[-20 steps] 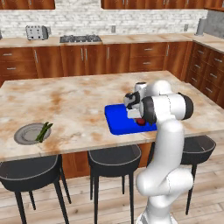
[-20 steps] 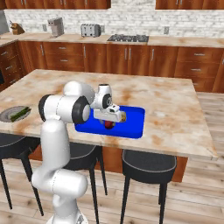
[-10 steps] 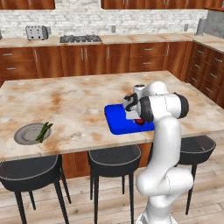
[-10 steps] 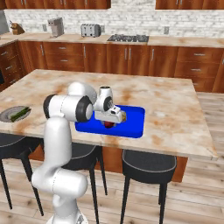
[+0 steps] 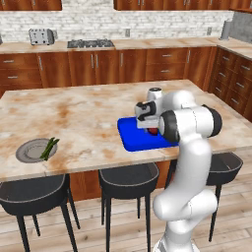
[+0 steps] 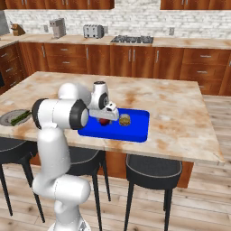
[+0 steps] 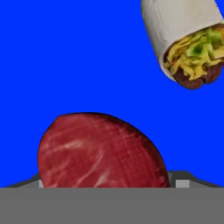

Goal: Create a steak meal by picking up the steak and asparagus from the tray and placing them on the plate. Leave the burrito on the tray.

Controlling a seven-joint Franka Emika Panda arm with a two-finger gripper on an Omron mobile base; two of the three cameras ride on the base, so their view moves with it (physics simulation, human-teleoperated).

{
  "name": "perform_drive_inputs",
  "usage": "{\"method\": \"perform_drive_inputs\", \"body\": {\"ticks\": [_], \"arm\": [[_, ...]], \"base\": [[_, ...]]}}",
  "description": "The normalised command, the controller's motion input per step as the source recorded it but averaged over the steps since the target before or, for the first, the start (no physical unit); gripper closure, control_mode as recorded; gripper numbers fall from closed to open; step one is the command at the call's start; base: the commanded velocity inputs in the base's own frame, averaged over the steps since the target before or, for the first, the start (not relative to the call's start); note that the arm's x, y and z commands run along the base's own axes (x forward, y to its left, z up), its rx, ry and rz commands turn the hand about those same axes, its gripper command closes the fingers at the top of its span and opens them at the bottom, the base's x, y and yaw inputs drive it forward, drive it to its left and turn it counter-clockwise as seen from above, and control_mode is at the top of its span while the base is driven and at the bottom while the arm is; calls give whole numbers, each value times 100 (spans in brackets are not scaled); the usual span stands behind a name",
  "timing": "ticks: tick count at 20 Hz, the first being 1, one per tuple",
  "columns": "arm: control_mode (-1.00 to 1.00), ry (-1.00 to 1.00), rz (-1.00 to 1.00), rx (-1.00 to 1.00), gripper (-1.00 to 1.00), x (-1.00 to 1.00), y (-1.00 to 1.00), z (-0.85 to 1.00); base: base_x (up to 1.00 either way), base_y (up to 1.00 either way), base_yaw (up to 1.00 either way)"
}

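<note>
Steak (image 7: 101, 151) held in gripper just above blue tray (image 7: 74, 61), dark red and marbled, large at bottom of hand view, flanked low down by two finger tips (image 7: 183, 183). Seen in right base view as small red lump (image 6: 104, 121) just under tool (image 6: 109, 118). In left base view, only a red sliver (image 5: 153, 131) beside white forearm. Tool (image 5: 146, 119) low over steak, fingers gripping it from either side. Burrito (image 7: 186, 41) on tray, apart from steak, cut end with yellow and green filling turned toward camera; in right base view a tan roll (image 6: 124, 120) just beside steak, toward far side from arm. Tray (image 6: 135, 128) near front edge of marble table (image 6: 176, 113), behind stools (image 6: 151, 169). Asparagus (image 5: 48, 147) well apart from tray, lying across grey plate (image 5: 29, 151) near other end of table, stalks overhanging rim. Same plate (image 6: 7, 117) with green stalks (image 6: 20, 117) at left edge of right base view. Toaster (image 5: 41, 36) and hob (image 5: 90, 43) on back counter.
</note>
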Motion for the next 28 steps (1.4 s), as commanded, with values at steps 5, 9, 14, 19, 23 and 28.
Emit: {"method": "perform_drive_inputs", "body": {"ticks": [5, 9, 14, 19, 23, 28], "arm": [[-100, -8, 0, 7, 100, -36, 83, 81], [-100, -6, 0, 10, 100, -24, 98, 65], [-100, -5, 0, 10, 100, -17, 100, 57], [-100, 0, 0, 1, 100, -12, 100, 5], [-100, 0, 0, 0, 100, -14, 100, 0], [-100, 0, 0, 0, 100, -10, 100, 0]], "base": [[0, 0, 0], [0, 0, 0], [0, 0, 0], [0, 0, 0], [0, 0, 0], [0, 0, 0]]}}
